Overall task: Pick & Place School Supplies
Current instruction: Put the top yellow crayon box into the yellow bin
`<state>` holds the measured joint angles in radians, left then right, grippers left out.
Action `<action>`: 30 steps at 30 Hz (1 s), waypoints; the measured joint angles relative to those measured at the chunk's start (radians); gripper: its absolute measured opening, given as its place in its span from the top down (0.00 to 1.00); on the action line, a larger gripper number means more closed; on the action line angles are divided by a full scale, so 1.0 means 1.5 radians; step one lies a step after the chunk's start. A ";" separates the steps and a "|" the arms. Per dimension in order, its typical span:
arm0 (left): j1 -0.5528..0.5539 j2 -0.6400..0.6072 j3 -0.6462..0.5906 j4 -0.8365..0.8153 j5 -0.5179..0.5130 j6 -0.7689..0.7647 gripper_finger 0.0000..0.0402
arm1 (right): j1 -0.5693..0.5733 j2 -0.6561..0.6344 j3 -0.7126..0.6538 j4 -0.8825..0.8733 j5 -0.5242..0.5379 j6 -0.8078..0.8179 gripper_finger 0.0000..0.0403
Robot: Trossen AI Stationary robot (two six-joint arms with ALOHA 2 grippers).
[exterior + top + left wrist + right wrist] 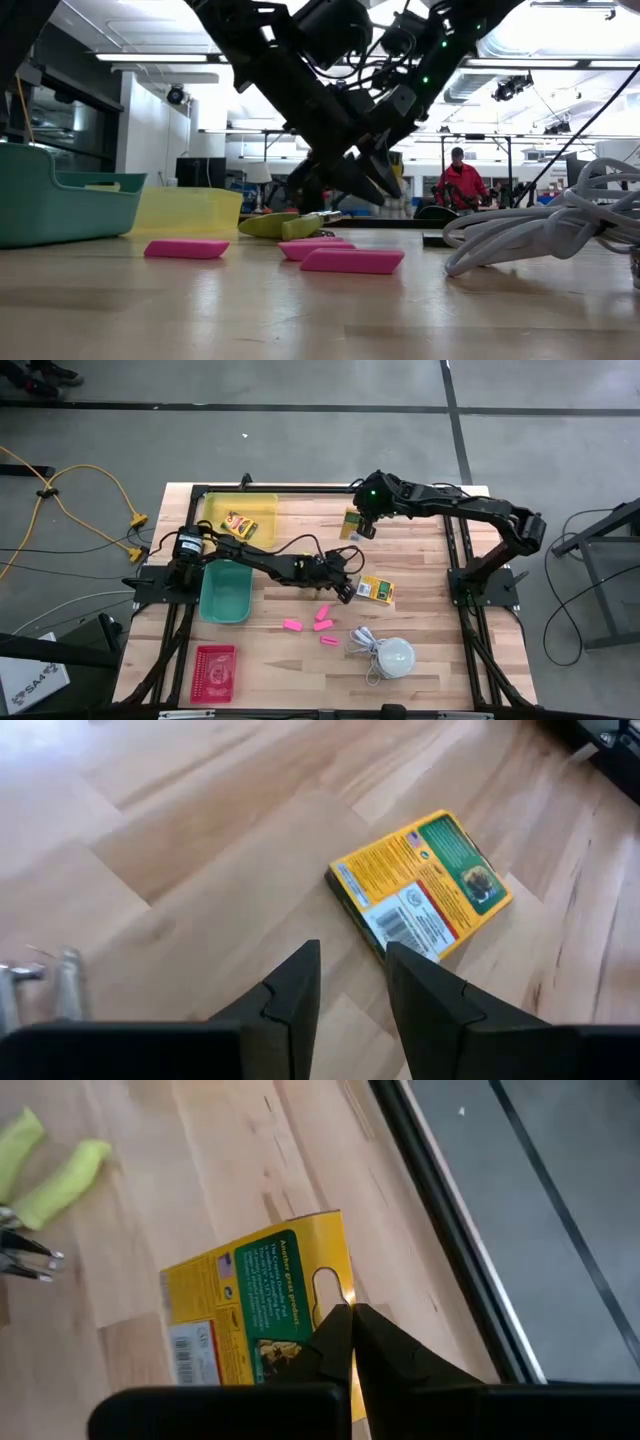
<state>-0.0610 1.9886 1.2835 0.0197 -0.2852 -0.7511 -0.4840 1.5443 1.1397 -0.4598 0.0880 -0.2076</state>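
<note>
- At table centre, left gripper (343, 588) hovers with fingers parted, grasping nothing; a yellow-and-green box (376, 589) lies flat just beside it at 3 o'clock
- Right gripper (362, 526) is over the table's 12 o'clock area, fingers pinching a second yellow-and-green box (262, 1313) by its thin hanger tab, holding it up off the table
- Third box (238, 524) lies in the yellow bin (262, 506) at 11 o'clock
- Pink erasers (291, 625) are scattered toward 6 o'clock of the left gripper
- Teal bin (226, 592) at 9 o'clock, red basket (214, 671) at 7 o'clock
- White corded dome (394, 657) at 5 o'clock
</note>
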 joint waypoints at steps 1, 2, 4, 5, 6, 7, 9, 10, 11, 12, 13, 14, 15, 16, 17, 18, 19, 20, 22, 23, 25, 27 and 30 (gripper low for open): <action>0.002 -0.004 0.000 -0.001 0.000 0.006 0.72 | 0.000 -0.006 0.000 0.000 0.001 -0.002 1.00; 0.005 -0.008 0.000 -0.001 0.000 0.013 0.72 | 0.002 -0.013 0.000 -0.001 0.004 -0.002 1.00; 0.010 -0.014 0.000 -0.003 -0.001 0.015 0.72 | 0.005 -0.025 0.000 -0.004 0.015 -0.003 1.00; 0.013 -0.018 0.000 -0.009 -0.001 0.022 0.72 | 0.006 -0.029 0.000 -0.005 0.022 -0.004 1.00; 0.016 -0.019 0.000 -0.009 -0.001 0.029 0.72 | 0.009 -0.034 0.000 -0.006 0.028 -0.004 1.00; 0.018 -0.022 0.000 -0.008 -0.001 0.034 0.72 | 0.010 -0.039 0.000 -0.008 0.037 -0.005 1.00; 0.023 -0.030 -0.001 -0.018 -0.001 0.049 0.72 | 0.011 -0.050 0.000 -0.014 0.045 -0.005 1.00; 0.026 -0.033 0.000 -0.013 -0.001 0.057 0.72 | 0.011 -0.057 0.000 -0.017 0.045 -0.005 1.00; 0.029 -0.038 0.000 -0.018 -0.001 0.066 0.72 | 0.011 -0.063 0.000 -0.023 0.046 -0.005 1.00; 0.032 -0.042 0.000 -0.026 -0.002 0.075 0.72 | 0.011 -0.069 0.000 -0.030 0.048 -0.005 1.00; 0.035 -0.045 0.000 -0.024 -0.003 0.088 0.72 | 0.011 -0.074 0.000 -0.036 0.051 -0.005 1.00; 0.038 -0.048 0.000 -0.027 -0.003 0.104 0.72 | 0.014 -0.079 0.000 -0.042 0.057 -0.005 1.00; 0.041 -0.052 0.000 -0.031 -0.003 0.120 0.72 | 0.017 -0.085 0.000 -0.047 0.064 -0.005 1.00; 0.045 -0.056 0.000 -0.032 -0.003 0.134 0.72 | 0.022 -0.091 0.000 -0.051 0.075 -0.005 1.00; 0.047 -0.058 0.000 -0.031 -0.003 0.148 0.72 | 0.026 -0.099 0.000 -0.057 0.084 -0.005 1.00; 0.050 -0.059 0.000 -0.029 -0.003 0.163 0.72 | 0.029 -0.107 0.000 -0.065 0.091 -0.005 1.00; 0.053 -0.063 0.000 -0.031 -0.003 0.178 0.72 | 0.034 -0.115 0.000 -0.076 0.096 -0.005 1.00; 0.056 -0.066 -0.001 -0.036 -0.003 0.192 0.72 | 0.040 -0.122 0.000 -0.084 0.101 -0.003 1.00; 0.062 -0.073 -0.001 -0.029 -0.003 0.218 0.72 | 0.050 -0.136 0.000 -0.097 0.103 0.006 1.00; 0.065 -0.080 -0.001 -0.037 -0.003 0.228 0.72 | 0.055 -0.144 0.000 -0.103 0.104 0.014 1.00; 0.072 -0.091 0.000 -0.030 -0.001 0.245 0.72 | 0.065 -0.160 0.000 -0.122 0.118 0.023 1.00; 0.078 -0.103 0.000 -0.035 -0.001 0.266 0.72 | 0.078 -0.174 0.000 -0.137 0.138 0.034 1.00; 0.084 -0.116 0.000 -0.027 0.000 0.302 0.72 | 0.096 -0.189 0.000 -0.160 0.154 0.050 1.00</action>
<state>0.0651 1.8148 1.2831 -0.0212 -0.2845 -0.2984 -0.3403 1.2604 1.1404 -0.7001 0.3196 -0.1324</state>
